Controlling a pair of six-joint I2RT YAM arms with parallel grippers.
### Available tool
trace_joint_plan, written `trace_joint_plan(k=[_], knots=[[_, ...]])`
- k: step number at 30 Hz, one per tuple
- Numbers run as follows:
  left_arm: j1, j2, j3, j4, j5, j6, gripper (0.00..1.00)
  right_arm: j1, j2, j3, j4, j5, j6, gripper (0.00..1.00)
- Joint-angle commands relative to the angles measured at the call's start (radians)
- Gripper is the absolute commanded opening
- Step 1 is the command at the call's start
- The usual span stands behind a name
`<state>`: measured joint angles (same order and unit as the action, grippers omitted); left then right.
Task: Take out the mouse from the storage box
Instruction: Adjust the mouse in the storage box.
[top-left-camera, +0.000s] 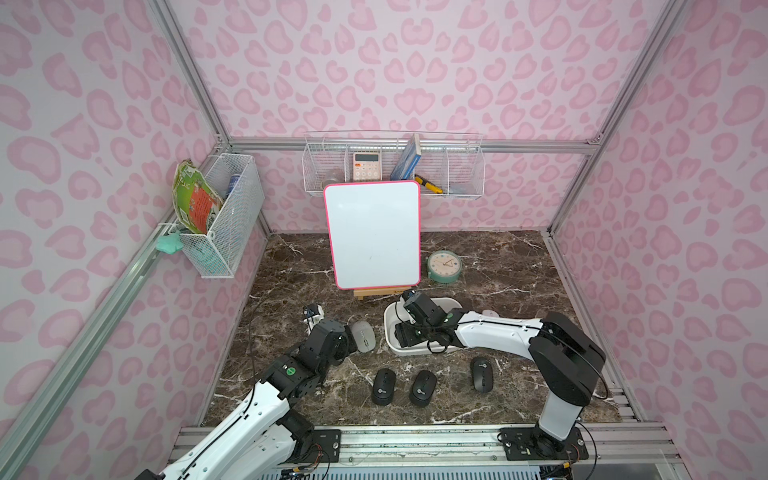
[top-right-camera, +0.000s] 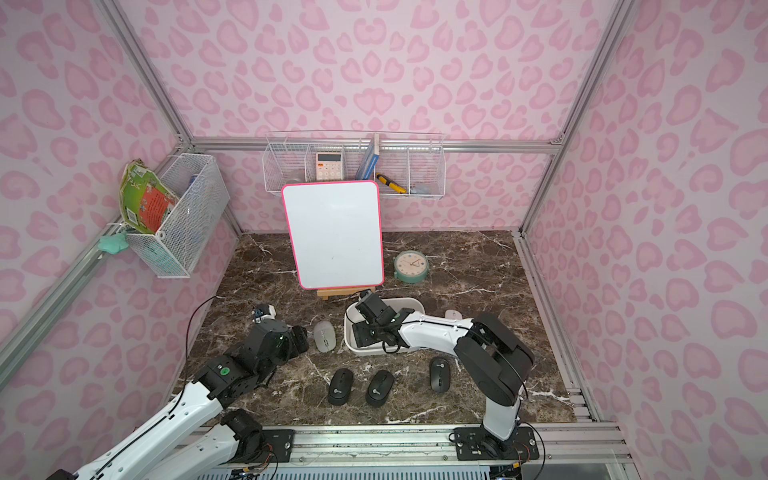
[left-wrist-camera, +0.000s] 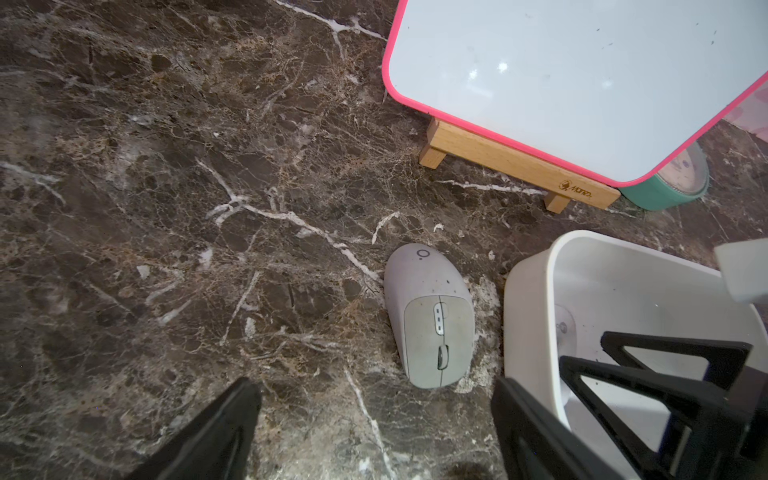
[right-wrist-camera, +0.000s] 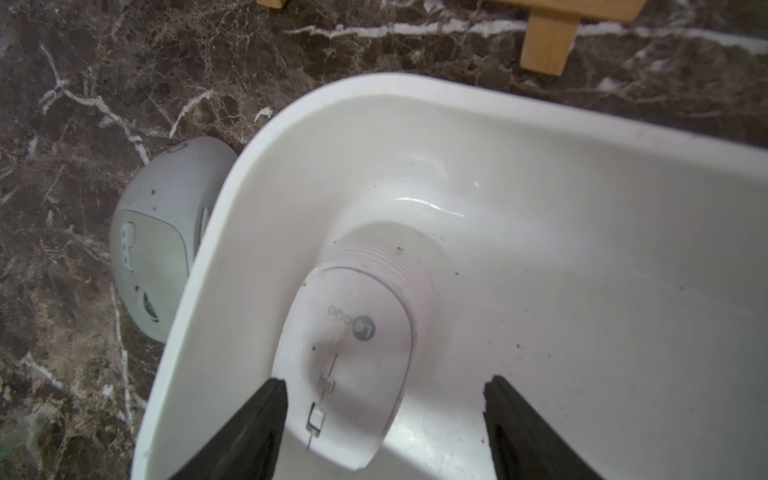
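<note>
While the right gripper (right-wrist-camera: 384, 384) hangs down inside the white rounded plastic storage box (right-wrist-camera: 415, 89), its two black fingers stand apart and clamp nothing, with the white computer mouse (right-wrist-camera: 353, 357) lying on the box floor beneath the gap between them. That mouse's long axis runs straight away from the claw, so I judge the fingers would close across its width. One finger overlaps its flank on the side of the curved end wall; the other stands clear of it. Room looks tight on that wall side, open upward. In both top views the box sits near the centre, in the lower half, and this arm is plainly the nearer one. The left gripper (left-wrist-camera: 374, 399), also spread and empty, hovers outside over the dark marble tabletop (left-wrist-camera: 166, 208), near a grey mouse (left-wrist-camera: 430, 316) lying just left of the box in the frame. Farther up the frame stands a pink-edged whiteboard (top-left-camera: 372, 235) on a wooden easel (top-left-camera: 365, 293)
</note>
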<state>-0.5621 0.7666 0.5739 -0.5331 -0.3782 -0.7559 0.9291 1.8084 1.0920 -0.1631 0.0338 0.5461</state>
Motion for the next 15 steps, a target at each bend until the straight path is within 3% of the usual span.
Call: trace_joint_plan(k=[1,15], knots=[[0.002,0.012,0.004,-0.013,-0.013,0.004,0.92,0.002,0.018,0.015,-0.022,0.009,-0.002,0.75],[0.001,0.038,0.001,0.008,-0.005,-0.006,0.92,-0.016,-0.001,-0.004,-0.087,0.146,0.006,0.70]])
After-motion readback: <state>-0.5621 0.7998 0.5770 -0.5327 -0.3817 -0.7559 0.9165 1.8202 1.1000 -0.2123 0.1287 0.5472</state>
